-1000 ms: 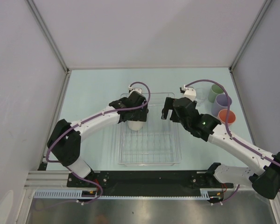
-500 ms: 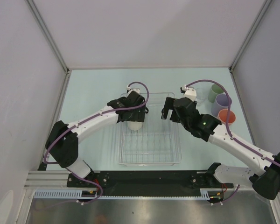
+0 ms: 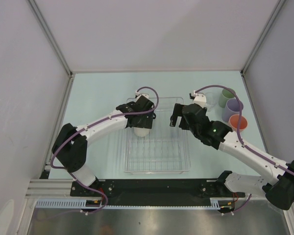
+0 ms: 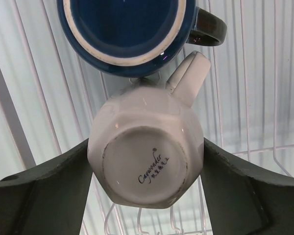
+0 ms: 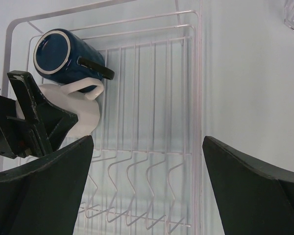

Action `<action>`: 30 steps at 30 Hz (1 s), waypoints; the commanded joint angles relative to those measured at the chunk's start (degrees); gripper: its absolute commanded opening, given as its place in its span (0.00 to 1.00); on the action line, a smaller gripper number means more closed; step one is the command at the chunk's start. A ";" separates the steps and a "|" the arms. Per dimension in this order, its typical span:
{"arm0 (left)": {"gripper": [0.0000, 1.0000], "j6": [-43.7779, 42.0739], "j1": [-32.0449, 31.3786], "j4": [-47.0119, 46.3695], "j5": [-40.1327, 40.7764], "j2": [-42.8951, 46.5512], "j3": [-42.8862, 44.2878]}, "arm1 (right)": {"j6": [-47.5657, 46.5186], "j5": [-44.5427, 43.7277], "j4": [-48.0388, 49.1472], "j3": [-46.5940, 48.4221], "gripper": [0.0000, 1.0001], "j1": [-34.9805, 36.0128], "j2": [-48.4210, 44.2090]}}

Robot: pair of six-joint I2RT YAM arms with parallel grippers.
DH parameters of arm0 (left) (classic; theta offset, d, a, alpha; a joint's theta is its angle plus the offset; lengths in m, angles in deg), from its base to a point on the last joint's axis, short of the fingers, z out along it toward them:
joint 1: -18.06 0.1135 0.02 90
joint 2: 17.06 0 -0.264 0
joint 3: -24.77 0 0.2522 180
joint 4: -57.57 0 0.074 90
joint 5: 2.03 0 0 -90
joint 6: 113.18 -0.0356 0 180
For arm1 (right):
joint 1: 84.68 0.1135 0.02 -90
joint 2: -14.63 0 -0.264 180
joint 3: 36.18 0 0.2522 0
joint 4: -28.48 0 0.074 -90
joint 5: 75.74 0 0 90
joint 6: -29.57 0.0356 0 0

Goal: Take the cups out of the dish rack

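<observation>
The dish rack (image 3: 159, 152) is a clear tray with a wire grid (image 5: 152, 98). My left gripper (image 4: 146, 161) is shut on the cream-white mug (image 4: 146, 147), one finger against each side, its base facing the camera. The mug (image 3: 142, 130) is over the rack's far left part. The dark blue mug (image 4: 125, 29) lies on its side in the rack just beyond it, and shows in the right wrist view (image 5: 56, 51). My right gripper (image 3: 175, 116) is open and empty over the rack's far right corner. The sage green (image 3: 227, 97), lavender (image 3: 233, 108) and salmon-orange (image 3: 238, 122) tumblers and the clear glass (image 3: 210, 98) stand on the table to the right.
The enclosure's grey walls and metal posts (image 3: 71, 73) border the table on three sides. The arms' base rail (image 3: 157, 188) runs along the near edge. The rack's near half shows only bare wires.
My left wrist has shifted slightly right, with the cream-white mug between its fingers. The right arm has barely moved.
</observation>
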 commanded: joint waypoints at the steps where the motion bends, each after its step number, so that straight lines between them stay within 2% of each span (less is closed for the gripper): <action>1: 0.81 -0.78 0.01 -1.64 -0.92 -0.44 0.93 | 0.73 -0.33 1.60 0.00 1.00 -0.10 -1.21; 3: 0.72 -0.95 0.09 -2.08 -1.10 -0.44 0.49 | 0.55 -0.33 1.68 0.00 1.00 -0.01 -1.21; 4: 0.64 -1.04 0.09 -2.17 -1.28 -0.36 0.32 | 0.64 -0.24 1.68 0.09 1.00 -0.10 -1.12; 5: 0.43 -1.04 0.09 -2.17 -1.37 -0.18 0.05 | 0.55 -0.24 1.60 0.09 1.00 -0.01 -1.04; 6: 0.31 -1.13 0.09 -2.35 -1.37 -0.01 -0.04 | 0.64 -0.24 1.60 0.18 1.00 -0.10 -1.03; 8: 0.00 -1.04 0.09 -2.26 -0.67 0.96 -0.30 | 0.55 -0.24 1.51 0.27 1.00 -0.19 -1.04; 15: 0.01 -2.27 0.01 -2.35 -0.31 7.11 -0.13 | 0.03 -0.68 1.16 1.06 1.00 -0.01 -1.12; 23: 0.00 -5.00 0.01 -1.38 -1.36 14.76 4.79 | -0.68 -1.99 0.02 3.25 1.00 -0.10 -2.18; 27: 0.00 -5.00 -0.08 -1.73 -4.69 18.26 6.21 | -0.94 -2.70 -0.69 4.22 1.00 -0.10 -3.58; 30: 0.00 -4.91 0.01 -7.34 -8.82 21.78 2.88 | -1.20 -3.23 -1.13 4.66 1.00 -0.19 -4.89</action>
